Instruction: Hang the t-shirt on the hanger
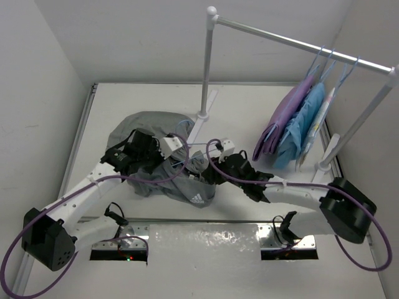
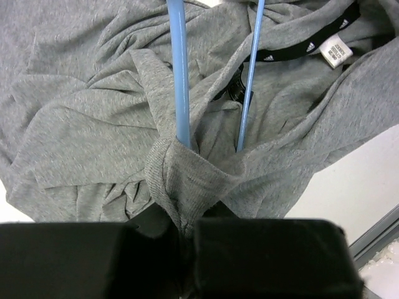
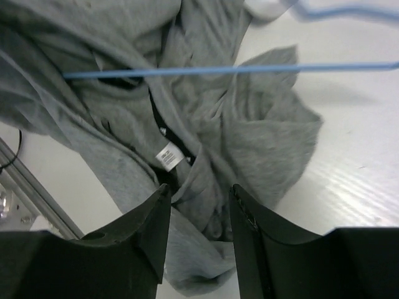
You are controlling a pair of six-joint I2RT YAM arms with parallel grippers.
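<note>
The grey t-shirt lies crumpled on the white table, its white three-stripe logo at the near edge. The light-blue wire hanger is partly inside it; its bars run into the collar in the left wrist view, and one bar crosses the right wrist view. My left gripper is shut on a fold of the t-shirt's ribbed collar. My right gripper is open, its jaws on either side of bunched grey fabric near the white neck label.
A white clothes rail stands at the back on two posts. Purple and light-blue garments hang from it on blue hangers at the right. Walls close in on the left and right.
</note>
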